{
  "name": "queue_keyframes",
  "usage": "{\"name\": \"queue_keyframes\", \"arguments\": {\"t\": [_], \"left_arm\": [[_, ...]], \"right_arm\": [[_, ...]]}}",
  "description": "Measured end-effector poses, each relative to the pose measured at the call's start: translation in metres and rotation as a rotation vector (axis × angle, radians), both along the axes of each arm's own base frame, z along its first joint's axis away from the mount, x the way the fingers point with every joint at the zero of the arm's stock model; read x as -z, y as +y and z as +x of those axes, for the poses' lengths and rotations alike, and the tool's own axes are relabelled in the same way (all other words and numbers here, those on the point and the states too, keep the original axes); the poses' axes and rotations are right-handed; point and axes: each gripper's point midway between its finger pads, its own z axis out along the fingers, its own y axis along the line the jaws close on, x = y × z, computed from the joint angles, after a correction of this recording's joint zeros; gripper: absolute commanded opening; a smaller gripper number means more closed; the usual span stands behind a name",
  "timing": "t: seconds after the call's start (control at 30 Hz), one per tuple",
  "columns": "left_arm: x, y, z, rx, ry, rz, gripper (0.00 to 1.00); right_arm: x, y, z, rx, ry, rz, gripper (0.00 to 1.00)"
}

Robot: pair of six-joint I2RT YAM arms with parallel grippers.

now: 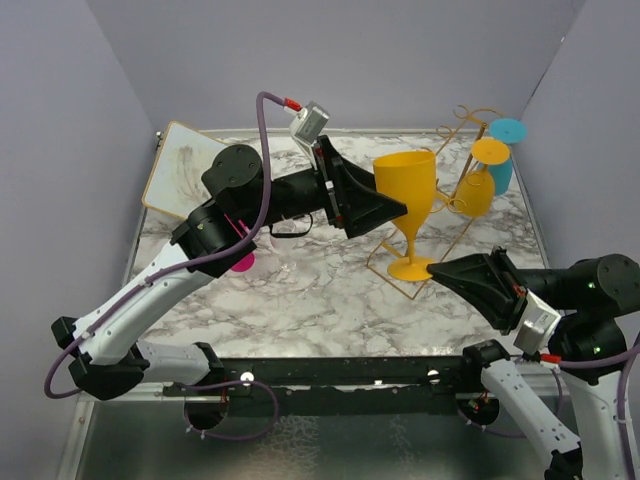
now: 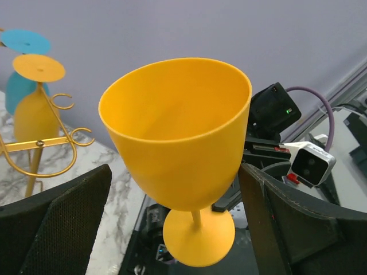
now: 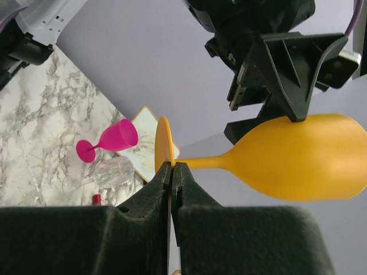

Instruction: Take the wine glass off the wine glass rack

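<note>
While the right tool (image 3: 171, 166) pinches tight on the foot rim of the yellow plastic wine glass (image 1: 405, 185), the left tool (image 1: 398, 207) stands spread wide, one finger either side of the bowl, gripping nothing. That glass stands upright between the two tools, off the gold thin-wire rack (image 2: 34, 144), which rises just beyond the left tool's tips. Tight quarters there: a second yellow goblet (image 1: 478, 190) and a teal goblet (image 1: 507, 131) hang upside down on the rack. Open marble-pattern tabletop (image 1: 310, 290) lies on the near side of both tools. Behind the left tool, a pink plastic goblet (image 3: 117, 136) and a clear glass (image 3: 109, 172) lie tipped over, half hidden by the arm from above. The yellow foot is well clear of the tabletop.
</note>
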Motion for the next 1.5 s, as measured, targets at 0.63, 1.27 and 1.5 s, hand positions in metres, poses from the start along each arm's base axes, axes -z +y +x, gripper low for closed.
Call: {"name": "queue_keyframes", "arguments": {"t": [0.63, 1.27, 1.5], "left_arm": [[0.006, -0.017, -0.010, 0.206, 0.148, -0.020, 0.93], [0.011, -0.017, -0.009, 0.201, 0.106, 0.021, 0.79], [0.012, -0.010, -0.002, 0.131, 0.056, 0.037, 0.79]], "right_arm": [[0.007, 0.009, -0.001, -0.068, 0.020, -0.019, 0.02], [0.011, 0.011, 0.002, -0.069, 0.032, -0.031, 0.19], [0.009, 0.009, 0.003, -0.040, 0.034, -0.021, 1.00]]}}
